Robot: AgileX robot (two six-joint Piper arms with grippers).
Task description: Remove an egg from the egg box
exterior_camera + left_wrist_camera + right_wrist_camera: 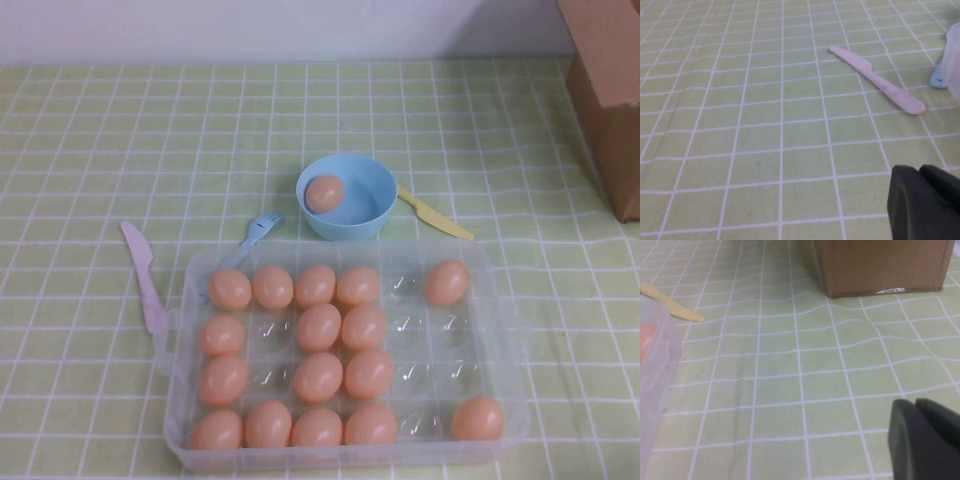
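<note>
The egg box (345, 455), a clear plastic tray with rounded corners, lies open on the table (90, 140) near its front edge, the table being covered in a green cloth with a white grid. Most cups in its left four columns hold eggs, while several cups toward the right stand bare, with single eggs in the far right and near right corners. Just behind the box sits a light-blue bowl (372, 205), and the egg (324, 193) rests inside it against the left wall, outside the box. A blue fork (262, 226) lies between the bowl and the box's back left corner, its handle running under the rim. A pink knife (143, 275) lies beside the box's left edge, and a yellow knife (436, 214) juts out from behind the bowl's right side. A cardboard box (610, 90) stands at the far right edge of the table, well apart from the tray. Wide bare cloth lies to the left and behind the bowl. The left gripper (927, 202) appears only in the left wrist view as a dark shape low over bare cloth near the pink knife; it is closed. The right gripper (927, 442) shows likewise in the right wrist view, above open cloth between the tray's edge and the cardboard box, also closed.
</note>
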